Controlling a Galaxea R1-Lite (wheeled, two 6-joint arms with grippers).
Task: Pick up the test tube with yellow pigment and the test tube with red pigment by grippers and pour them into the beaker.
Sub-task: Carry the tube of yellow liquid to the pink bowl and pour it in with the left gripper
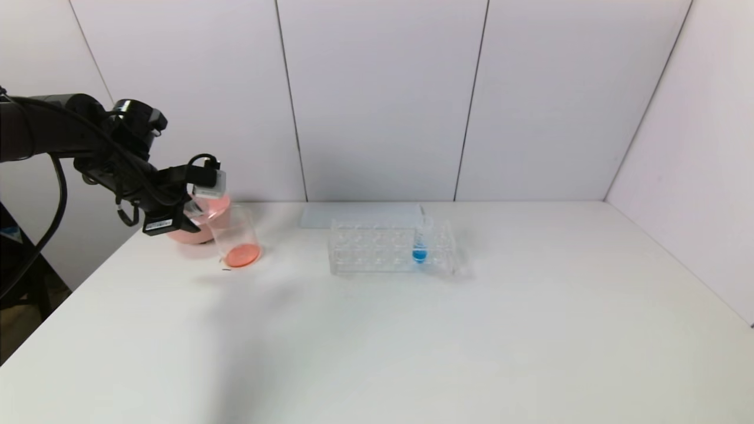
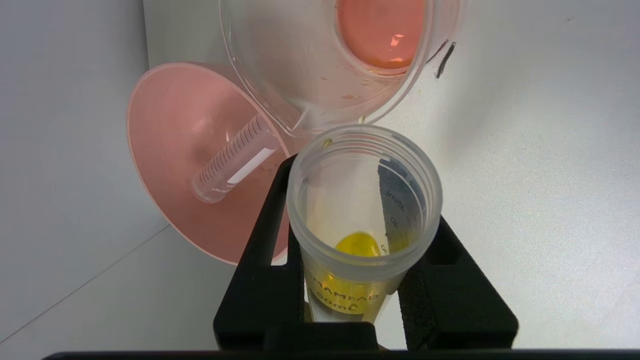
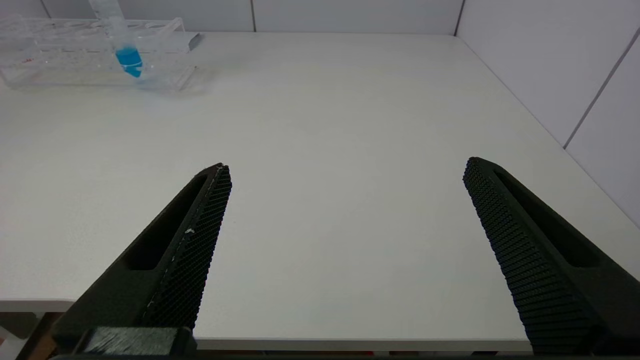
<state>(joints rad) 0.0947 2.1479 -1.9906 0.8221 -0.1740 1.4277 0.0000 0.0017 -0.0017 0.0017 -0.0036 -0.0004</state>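
My left gripper (image 1: 189, 207) (image 2: 363, 200) is shut on the test tube with yellow pigment (image 2: 365, 260), held tilted with its open mouth at the rim of the beaker (image 1: 235, 238) (image 2: 310, 60). Yellow liquid sits in the tube's lower end. The clear beaker stands at the table's far left with a red-orange pool (image 2: 382, 35) at its bottom. No tube holding red pigment is in view; an empty clear graduated tube (image 2: 235, 162) lies in the pink bowl (image 2: 170, 150). My right gripper (image 3: 346, 165) hangs open over the table's near edge, out of the head view.
The pink bowl (image 1: 187, 235) stands just behind and left of the beaker. A clear tube rack (image 1: 383, 250) (image 3: 75, 55) at mid-table holds a blue-liquid tube (image 1: 419, 250) (image 3: 127, 55). A pale flat sheet (image 1: 359, 215) lies behind the rack. Walls close the back and right.
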